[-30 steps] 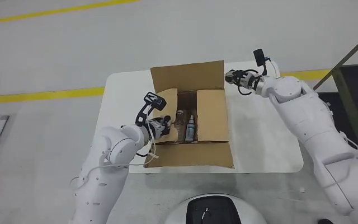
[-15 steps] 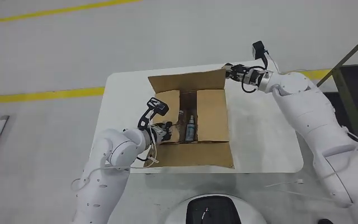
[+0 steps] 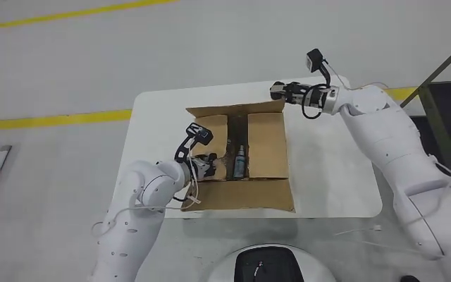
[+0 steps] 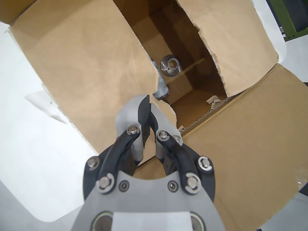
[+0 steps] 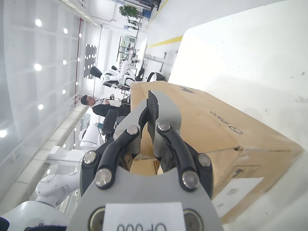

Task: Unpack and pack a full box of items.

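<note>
An open cardboard box [image 3: 239, 196] stands mid-table with its near flap folded out and right flap [image 3: 268, 144] folded in. My left gripper [image 3: 208, 163] is shut on the torn edge of the left flap [image 4: 79, 56], as the left wrist view shows at the gripper [image 4: 148, 103]. My right gripper [image 3: 276, 92] is shut empty and pushing on the outside of the far flap [image 3: 232, 109], which stands nearly upright; the right wrist view shows the closed fingers against that flap [image 5: 216, 135]. Inside the box lie a small bottle [image 3: 240, 161], a metal flange [image 4: 170, 65] and a tube [image 4: 160, 88].
The white table [image 3: 331, 169] has bare room to the right of the box and a narrower strip to its left. A dark green frame [image 3: 430, 92] stands past the table's right edge. A torn scrap of white tape [image 4: 45, 106] sticks out beside the left flap.
My right gripper has moved left and swung the far flap from lying back flat to nearly upright. The left gripper has stayed on the left flap with little movement.
</note>
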Controlling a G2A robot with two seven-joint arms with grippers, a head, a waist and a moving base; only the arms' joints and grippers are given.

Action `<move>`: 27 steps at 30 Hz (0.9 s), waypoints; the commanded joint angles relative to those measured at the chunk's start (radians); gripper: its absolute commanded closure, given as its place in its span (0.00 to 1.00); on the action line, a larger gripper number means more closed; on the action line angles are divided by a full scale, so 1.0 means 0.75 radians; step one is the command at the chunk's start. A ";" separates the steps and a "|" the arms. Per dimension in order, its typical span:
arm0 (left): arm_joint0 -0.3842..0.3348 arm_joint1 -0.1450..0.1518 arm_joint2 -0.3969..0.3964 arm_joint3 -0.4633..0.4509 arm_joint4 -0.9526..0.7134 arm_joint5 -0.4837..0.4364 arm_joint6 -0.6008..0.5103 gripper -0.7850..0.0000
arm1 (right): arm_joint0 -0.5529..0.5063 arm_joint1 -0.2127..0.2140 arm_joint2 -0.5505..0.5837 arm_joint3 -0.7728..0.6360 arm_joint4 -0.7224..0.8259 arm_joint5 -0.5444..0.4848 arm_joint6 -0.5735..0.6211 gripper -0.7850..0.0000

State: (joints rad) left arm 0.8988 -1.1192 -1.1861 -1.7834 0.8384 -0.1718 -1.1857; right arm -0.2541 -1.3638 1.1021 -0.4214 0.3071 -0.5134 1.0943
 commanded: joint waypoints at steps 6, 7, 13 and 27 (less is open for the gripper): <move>0.002 0.017 -0.097 -0.006 -0.050 0.013 -0.029 0.00 | -0.021 -0.011 -0.026 -0.036 0.006 0.004 0.091 1.00; 0.001 0.020 -0.124 -0.005 -0.056 0.027 -0.029 0.00 | -0.028 -0.012 -0.029 -0.035 0.010 0.014 0.106 1.00; -0.001 0.044 -0.275 -0.039 -0.092 0.051 -0.078 0.00 | -0.067 -0.016 -0.043 -0.059 0.020 0.028 0.148 1.00; 0.004 0.053 -0.329 -0.053 -0.097 0.060 -0.099 0.00 | -0.183 -0.022 -0.127 -0.211 -0.122 0.071 0.111 1.00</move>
State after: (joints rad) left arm 0.9014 -1.0797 -1.4332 -1.8231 0.7653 -0.1270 -1.2596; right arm -0.3867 -1.3797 1.0115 -0.5730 0.2231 -0.4648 1.1801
